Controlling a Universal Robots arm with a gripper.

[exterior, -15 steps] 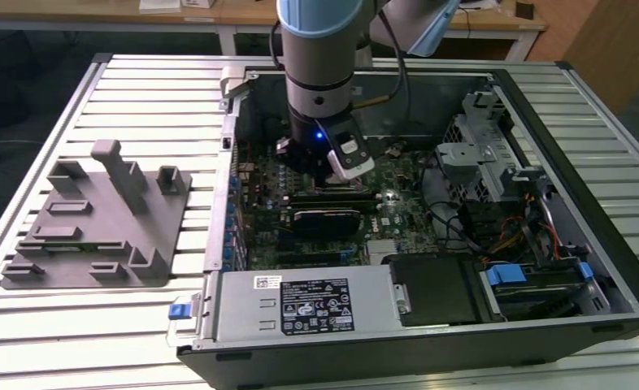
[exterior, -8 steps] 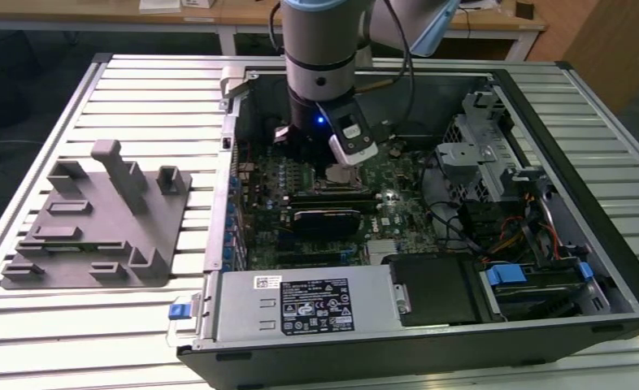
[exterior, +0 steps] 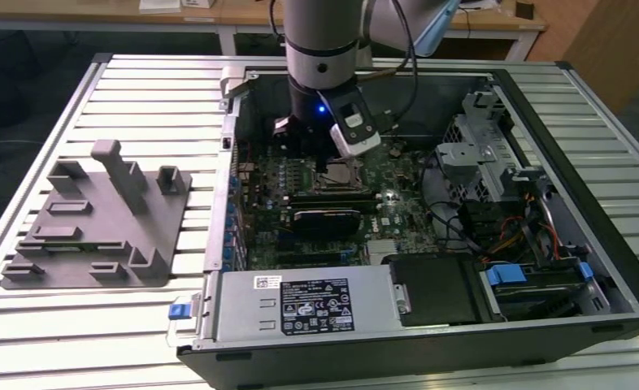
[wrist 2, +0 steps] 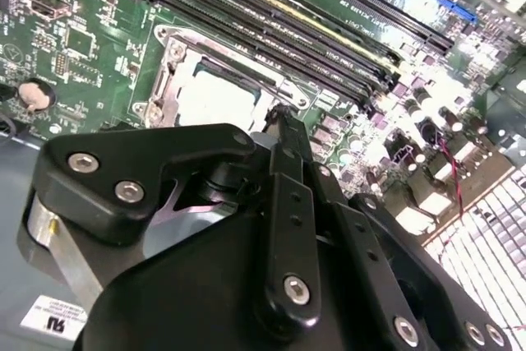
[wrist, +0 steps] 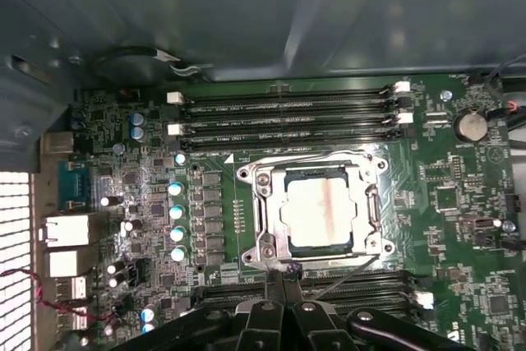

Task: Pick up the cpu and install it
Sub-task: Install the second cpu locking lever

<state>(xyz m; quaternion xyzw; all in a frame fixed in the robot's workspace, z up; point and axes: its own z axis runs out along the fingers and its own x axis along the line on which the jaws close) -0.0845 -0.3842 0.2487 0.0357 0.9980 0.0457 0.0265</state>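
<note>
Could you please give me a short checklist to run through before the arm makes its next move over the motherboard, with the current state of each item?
1. cpu lying inside the socket frame: ok, its silvery top shows within the frame in both wrist views.
2. cpu fully seated and flat: cannot tell.
3. gripper free of the cpu: ok, its tips sit at the frame's edge, holding nothing.
4. Memory slots beside the socket unobstructed: ok.
5. Arm inside the open computer case without touching its walls: ok in the exterior view.
6. Grey holder block on the table left without a chip: ok.
</note>
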